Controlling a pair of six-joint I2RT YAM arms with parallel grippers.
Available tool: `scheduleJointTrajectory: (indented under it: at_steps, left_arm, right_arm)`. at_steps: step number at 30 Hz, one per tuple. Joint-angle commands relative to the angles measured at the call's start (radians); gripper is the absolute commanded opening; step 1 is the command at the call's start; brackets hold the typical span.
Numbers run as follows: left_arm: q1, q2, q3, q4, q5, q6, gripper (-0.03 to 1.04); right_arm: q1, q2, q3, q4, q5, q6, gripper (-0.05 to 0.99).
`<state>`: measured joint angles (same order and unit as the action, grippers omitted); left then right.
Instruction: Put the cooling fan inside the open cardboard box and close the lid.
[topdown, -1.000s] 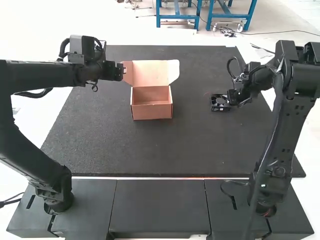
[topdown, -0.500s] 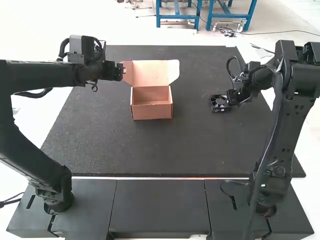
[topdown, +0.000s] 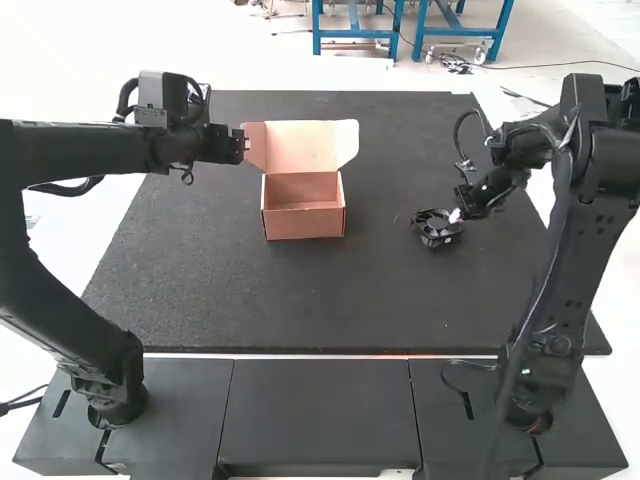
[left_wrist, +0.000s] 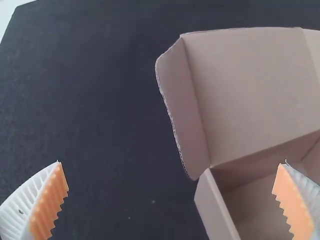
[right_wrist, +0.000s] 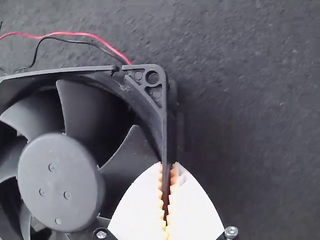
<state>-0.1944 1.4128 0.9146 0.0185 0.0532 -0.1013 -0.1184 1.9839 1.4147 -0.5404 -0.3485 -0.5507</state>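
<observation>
A small black cooling fan (topdown: 437, 228) with thin red and black wires (right_wrist: 75, 39) is at the right of the dark mat, tilted up off it. My right gripper (topdown: 455, 214) is shut on the fan's frame edge (right_wrist: 162, 125), its white ribbed fingers (right_wrist: 145, 205) pinching the rim. The open cardboard box (topdown: 302, 203) stands mid-mat, its lid (topdown: 300, 145) raised at the back. My left gripper (topdown: 243, 142) hovers at the lid's left side flap (left_wrist: 182, 107), open, its orange-padded fingers (left_wrist: 47, 200) wide apart with nothing between them.
The dark mat (topdown: 200, 270) covers most of the table, with bare room between box and fan and in front of the box. White table surface shows around the mat's edges.
The right gripper has tipped and lifted the fan, shifting it slightly toward the front. The left arm and box have stayed put.
</observation>
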Motion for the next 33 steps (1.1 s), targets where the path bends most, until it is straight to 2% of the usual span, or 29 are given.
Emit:
scheduleJointTrajectory:
  at_steps: [1,4,8,12,15,19,24,25,27,33]
  left_arm:
    - [0.009,-0.014,0.032,-0.009,0.008,0.014,0.96]
    - [0.009,-0.023,0.03,-0.019,0.01,0.02,0.96]
    - [0.009,-0.026,0.024,-0.015,0.011,0.018,0.96]
    - [0.006,-0.026,0.024,-0.011,0.011,0.015,0.96]
    - [0.003,-0.029,0.026,-0.009,0.011,0.009,0.96]
    - [0.001,-0.037,0.027,-0.005,0.01,-0.001,0.96]
    - [0.001,-0.041,0.03,-0.003,0.005,-0.029,0.96]
    - [0.0,-0.043,0.03,-0.003,0.002,-0.032,0.96]
    - [-0.002,-0.046,0.032,0.003,0.0,-0.048,0.96]
    - [-0.002,-0.049,0.038,0.005,-0.006,-0.052,0.96]
  right_arm:
    - [-0.018,-0.119,0.023,-0.127,-0.119,-0.127,-0.02]
    - [-0.017,-0.2,0.009,-0.296,-0.158,-0.204,-0.02]
    - [-0.006,-0.309,-0.037,-0.372,-0.218,-0.215,-0.02]
    - [0.077,-0.375,-0.054,-0.388,-0.244,-0.164,-0.02]
    - [0.189,-0.382,-0.048,-0.38,-0.257,-0.083,-0.02]
    - [0.332,-0.381,-0.036,-0.248,-0.259,0.08,-0.02]
    - [0.508,-0.375,-0.043,0.096,-0.216,0.402,-0.02]
    - [0.533,-0.37,-0.04,0.151,-0.204,0.442,-0.02]
    - [0.577,-0.349,-0.022,0.191,-0.181,0.488,-0.02]
    - [0.658,-0.269,0.015,0.243,-0.098,0.534,-0.02]
